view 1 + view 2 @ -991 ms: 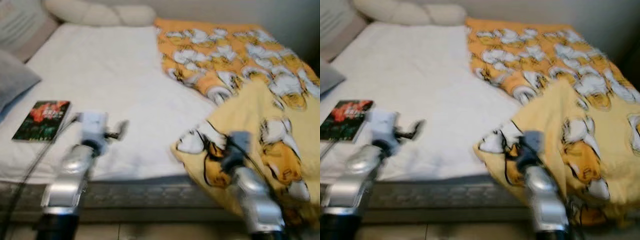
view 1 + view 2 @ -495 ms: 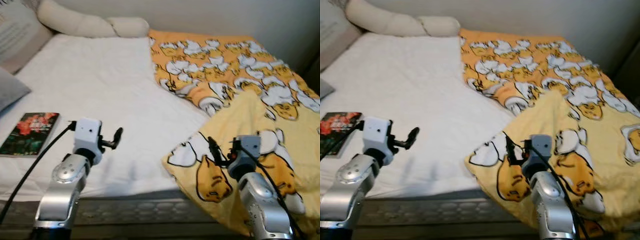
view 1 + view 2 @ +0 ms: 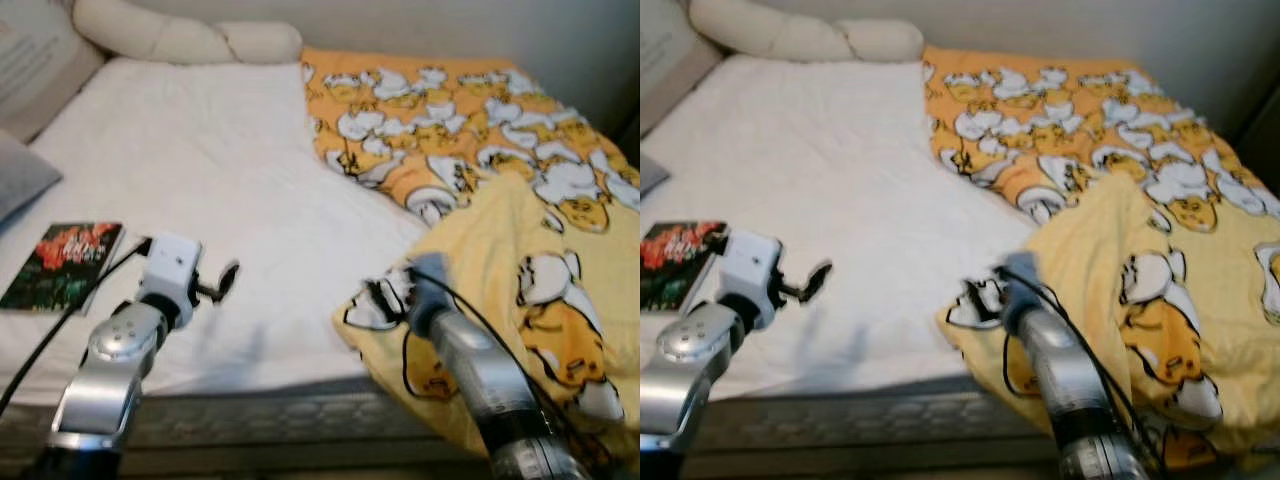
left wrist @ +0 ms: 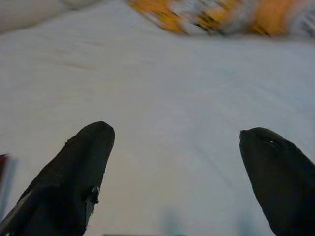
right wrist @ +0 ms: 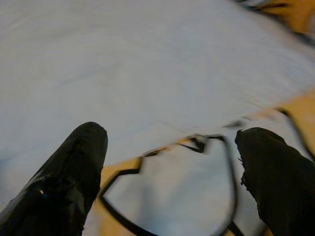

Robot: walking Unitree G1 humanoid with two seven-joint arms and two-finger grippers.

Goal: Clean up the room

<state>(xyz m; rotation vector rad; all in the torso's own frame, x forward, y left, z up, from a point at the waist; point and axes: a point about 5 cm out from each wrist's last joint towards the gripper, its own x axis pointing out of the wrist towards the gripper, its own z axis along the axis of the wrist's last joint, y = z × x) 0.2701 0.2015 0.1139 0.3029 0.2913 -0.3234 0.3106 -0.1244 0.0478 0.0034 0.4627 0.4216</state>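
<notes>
Bed, white sheet, long axis running from the near edge to the far wall. Blanket, yellow and orange with cartoon print, covers the bed's right side, its long axis parallel to the right edge; the orange face lies flat toward the far right corner, while the paler yellow part is folded over at the near right corner and hangs over the near edge. Right gripper, fingers spread wide, poised just above the blanket's near left corner where it meets the bare sheet. Left gripper, fingers spread wide, holding nothing, above bare sheet near the bed's near edge. Book, dark cover with red print, flat near the near left corner, long axis toward the far wall. Grey pillow at the left edge; cream bolster along the far edge.
</notes>
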